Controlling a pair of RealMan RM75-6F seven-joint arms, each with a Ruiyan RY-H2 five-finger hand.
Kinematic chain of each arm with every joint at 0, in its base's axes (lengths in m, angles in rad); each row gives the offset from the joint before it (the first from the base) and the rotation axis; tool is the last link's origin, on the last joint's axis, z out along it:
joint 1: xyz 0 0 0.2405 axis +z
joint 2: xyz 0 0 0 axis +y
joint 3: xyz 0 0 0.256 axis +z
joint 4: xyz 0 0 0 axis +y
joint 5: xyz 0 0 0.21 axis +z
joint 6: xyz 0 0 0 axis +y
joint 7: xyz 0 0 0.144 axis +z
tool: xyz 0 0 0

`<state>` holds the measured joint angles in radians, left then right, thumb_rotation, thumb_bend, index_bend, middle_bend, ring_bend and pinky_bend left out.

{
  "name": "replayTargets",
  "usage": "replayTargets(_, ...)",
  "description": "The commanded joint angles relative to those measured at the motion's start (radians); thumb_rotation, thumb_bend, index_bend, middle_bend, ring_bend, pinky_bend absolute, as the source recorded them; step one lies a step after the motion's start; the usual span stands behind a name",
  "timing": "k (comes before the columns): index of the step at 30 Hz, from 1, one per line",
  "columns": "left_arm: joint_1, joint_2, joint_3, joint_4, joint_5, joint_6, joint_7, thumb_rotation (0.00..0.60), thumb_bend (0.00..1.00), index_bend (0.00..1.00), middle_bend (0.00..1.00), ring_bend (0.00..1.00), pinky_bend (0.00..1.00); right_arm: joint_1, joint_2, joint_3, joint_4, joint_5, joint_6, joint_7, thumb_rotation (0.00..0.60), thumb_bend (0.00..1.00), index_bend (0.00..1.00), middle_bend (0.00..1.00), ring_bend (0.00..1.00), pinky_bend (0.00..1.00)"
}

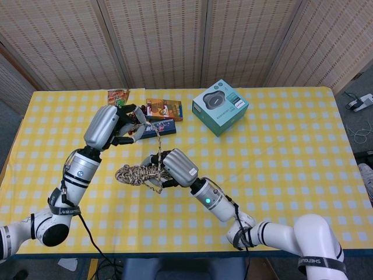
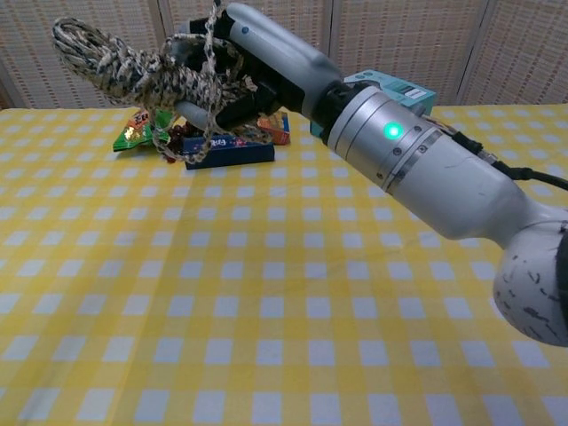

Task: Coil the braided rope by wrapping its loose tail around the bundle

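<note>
Braided rope bundle [image 1: 135,174] gripped in our right hand [image 1: 176,167] above the checked tablecloth [image 1: 280,146], loose tail [image 1: 156,149] pinched taut in our raised left hand [image 1: 115,124].

Braided rope bundle [image 1: 135,174], tan w/ dark flecks, held up off the table [image 1: 280,146], lying roughly horizontal, over its left-centre part toward front edge. Loose tail [image 1: 157,146] runs taut up from bundle; short end dangles below.
</note>
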<state>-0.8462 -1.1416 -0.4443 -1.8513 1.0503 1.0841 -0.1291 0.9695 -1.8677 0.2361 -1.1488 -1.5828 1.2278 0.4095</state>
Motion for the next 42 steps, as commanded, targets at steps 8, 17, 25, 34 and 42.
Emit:
replayTargets(8, 0.022, 0.02, 0.025, 0.129, -0.086, -0.063, 0.004, 0.6, 0.43, 0.68, 1.0, 1.0, 1.0, -0.002, 0.01, -0.032, 0.016, -0.074, 0.072, 0.102, 0.6, 0.37, 0.85, 0.67, 0.58, 0.65)
replayTargets(17, 0.052, 0.018, 0.049, 0.258, -0.152, -0.122, -0.022, 0.6, 0.43, 0.68, 1.0, 1.0, 1.0, -0.002, -0.006, -0.027, 0.022, -0.1, 0.138, 0.181, 0.6, 0.36, 0.87, 0.68, 0.59, 0.65)
replayTargets(25, 0.082, 0.012, 0.076, 0.361, -0.19, -0.172, -0.037, 0.6, 0.43, 0.68, 1.0, 1.0, 1.0, 0.018, -0.02, 0.009, 0.015, -0.077, 0.131, 0.19, 0.6, 0.36, 0.87, 0.69, 0.59, 0.65)
replayTargets(34, 0.125, 0.01, 0.103, 0.438, -0.215, -0.196, -0.034, 0.6, 0.43, 0.68, 1.0, 1.0, 1.0, 0.058, -0.07, 0.09, 0.039, -0.012, 0.113, 0.208, 0.6, 0.35, 0.87, 0.69, 0.6, 0.65)
replayTargets(42, 0.182, 0.027, 0.13, 0.411, -0.155, -0.164, -0.043, 0.6, 0.43, 0.68, 1.0, 1.0, 1.0, 0.049, -0.128, 0.144, 0.114, 0.032, 0.184, 0.227, 0.6, 0.35, 0.88, 0.7, 0.61, 0.65)
